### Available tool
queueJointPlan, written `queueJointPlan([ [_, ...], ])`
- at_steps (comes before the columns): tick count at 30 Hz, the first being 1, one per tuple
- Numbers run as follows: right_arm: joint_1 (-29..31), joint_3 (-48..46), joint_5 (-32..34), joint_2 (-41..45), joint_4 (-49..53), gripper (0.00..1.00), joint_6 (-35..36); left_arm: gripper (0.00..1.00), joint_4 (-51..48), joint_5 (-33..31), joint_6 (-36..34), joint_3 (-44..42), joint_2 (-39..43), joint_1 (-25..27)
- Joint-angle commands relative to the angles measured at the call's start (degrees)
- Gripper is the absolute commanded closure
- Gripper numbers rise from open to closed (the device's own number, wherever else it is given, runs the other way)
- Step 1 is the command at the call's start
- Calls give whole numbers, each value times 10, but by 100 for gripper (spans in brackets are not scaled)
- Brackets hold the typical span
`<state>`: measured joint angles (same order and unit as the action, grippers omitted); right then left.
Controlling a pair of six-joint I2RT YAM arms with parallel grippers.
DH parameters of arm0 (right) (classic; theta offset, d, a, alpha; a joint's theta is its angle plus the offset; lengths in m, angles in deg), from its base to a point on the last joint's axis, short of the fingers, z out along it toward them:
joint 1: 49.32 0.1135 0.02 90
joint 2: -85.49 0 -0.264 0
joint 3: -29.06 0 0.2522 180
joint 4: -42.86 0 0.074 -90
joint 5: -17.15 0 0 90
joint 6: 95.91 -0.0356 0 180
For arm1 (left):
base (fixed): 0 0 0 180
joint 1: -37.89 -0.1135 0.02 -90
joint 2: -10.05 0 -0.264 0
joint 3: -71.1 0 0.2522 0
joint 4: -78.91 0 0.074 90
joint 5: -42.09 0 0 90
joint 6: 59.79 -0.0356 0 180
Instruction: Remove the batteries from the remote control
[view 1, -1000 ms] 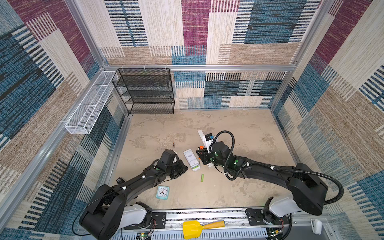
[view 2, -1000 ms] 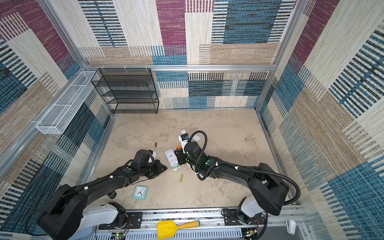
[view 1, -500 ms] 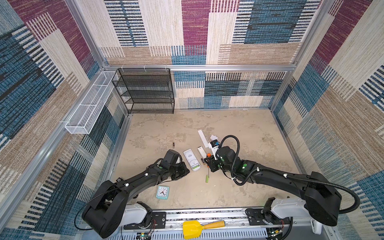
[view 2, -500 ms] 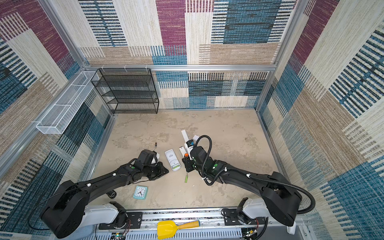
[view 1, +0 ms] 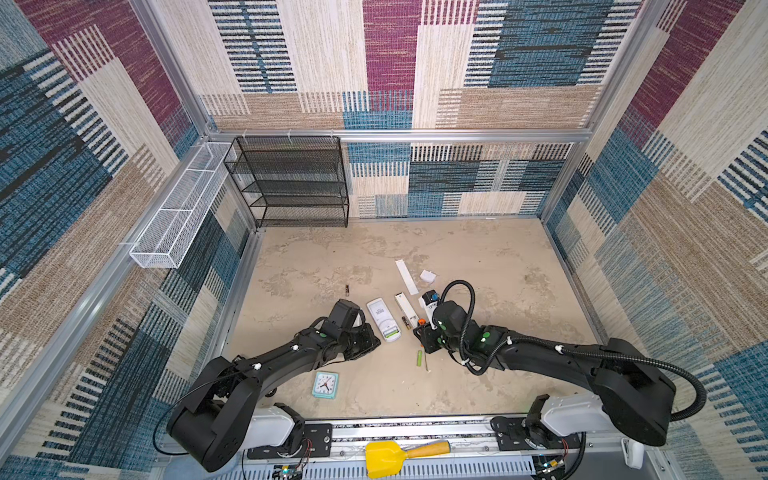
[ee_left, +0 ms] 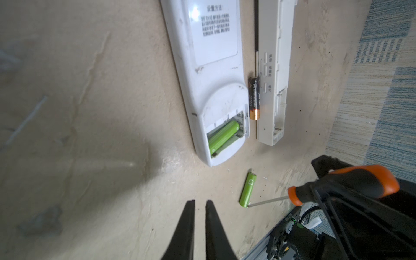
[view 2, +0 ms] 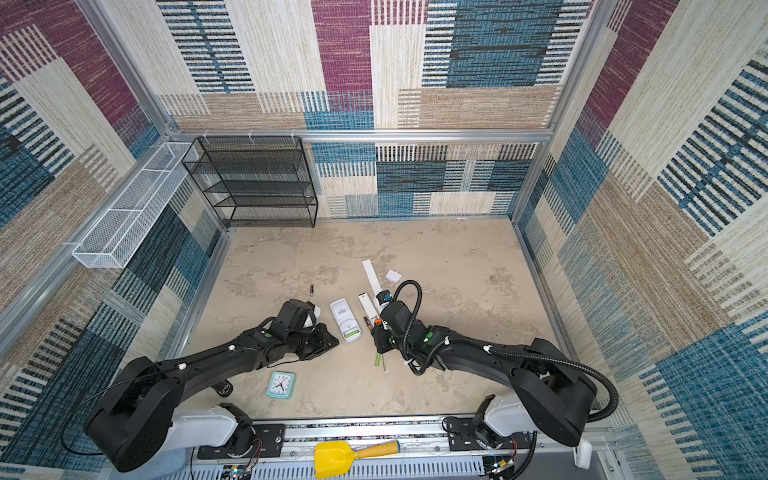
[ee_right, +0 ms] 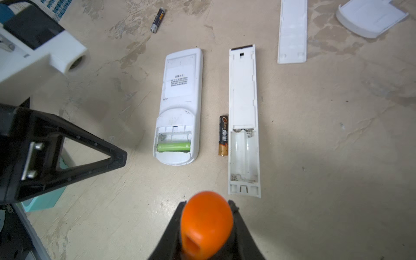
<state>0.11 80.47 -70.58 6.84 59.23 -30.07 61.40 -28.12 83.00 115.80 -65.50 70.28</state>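
On the table point(view 1: 498, 270), the wide remote point(ee_right: 180, 90) lies back-up, bay open for prying. My right end effector point(ee_right: 207, 204) clamps the screwdriver point(ee_left: 360, 180) as lever; my left end effector point(ee_left: 201, 201), nearly closed and empty, hovers beside. One green battery point(ee_right: 173, 146) sits in the bay; the other green battery point(ee_left: 247, 190) and two dark batteries point(ee_right: 223, 136) lie out

The remote control point(ee_right: 180, 90) is white, the green battery point(ee_right: 173, 146) bright lime. The dark battery point(ee_right: 223, 136) is brown-black with a golden end. The screwdriver point(ee_right: 206, 225) has an orange handle; the table point(ee_right: 337, 135) is mottled beige.
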Motion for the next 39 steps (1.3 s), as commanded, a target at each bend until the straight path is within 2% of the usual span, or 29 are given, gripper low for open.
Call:
queueJointPlan([
  [1,-1,9,21,-3,-26,100,2,85,11,-3,-6,-3,2,0],
  [12,-2,24,21,13,-11,100,4,85,16,1,-9,-2,-1,0],
  [19,-4,79,17,-1,-7,100,30,76,-7,-10,-29,26,7,-5],
  [23,-10,93,15,-22,-23,100,28,76,-43,-12,-80,94,-18,-25],
  [28,-23,91,28,-33,-55,100,15,77,-107,-10,-152,236,-113,-35],
  [32,-38,117,60,-63,-85,100,28,77,-144,-2,-172,333,-189,-45],
  [36,-50,163,79,-104,-112,100,61,77,-153,-7,-164,363,-213,-55],
  [39,-56,208,75,-148,-122,100,91,77,-149,-17,-156,344,-195,-66],
])
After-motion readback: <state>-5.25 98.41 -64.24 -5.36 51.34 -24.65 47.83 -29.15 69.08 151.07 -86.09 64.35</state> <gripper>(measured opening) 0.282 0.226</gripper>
